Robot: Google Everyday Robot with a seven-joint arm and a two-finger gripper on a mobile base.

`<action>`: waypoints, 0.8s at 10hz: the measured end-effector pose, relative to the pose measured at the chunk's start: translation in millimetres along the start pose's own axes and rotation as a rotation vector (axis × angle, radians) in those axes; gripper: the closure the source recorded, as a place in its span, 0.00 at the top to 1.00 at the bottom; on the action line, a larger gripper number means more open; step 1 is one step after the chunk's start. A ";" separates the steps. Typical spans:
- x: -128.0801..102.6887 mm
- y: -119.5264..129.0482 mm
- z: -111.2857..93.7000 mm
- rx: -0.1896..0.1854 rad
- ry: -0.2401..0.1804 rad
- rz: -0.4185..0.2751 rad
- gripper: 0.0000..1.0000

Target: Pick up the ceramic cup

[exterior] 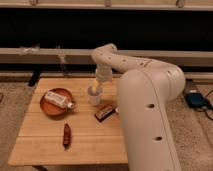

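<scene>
The ceramic cup (94, 95) is a small plain white cylinder standing upright near the middle of the wooden table (45, 135). My gripper (97, 87) hangs down from the white arm, directly over the cup's rim, its tips at or just inside the cup's mouth. The cup stands on the table surface.
A red-brown plate (52, 102) with a white packet on it lies left of the cup. A dark brown bar (104, 113) lies just right and in front of the cup. A small red-brown object (66, 136) lies near the front. My arm's white body covers the table's right side.
</scene>
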 end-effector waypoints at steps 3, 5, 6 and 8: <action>7.4 1.5 9.0 -0.005 0.015 0.012 0.40; 10.4 2.0 8.5 -0.029 0.014 0.034 0.18; 12.6 0.6 5.9 -0.035 0.015 0.044 0.12; 16.1 2.6 -11.1 -0.058 0.009 0.059 0.00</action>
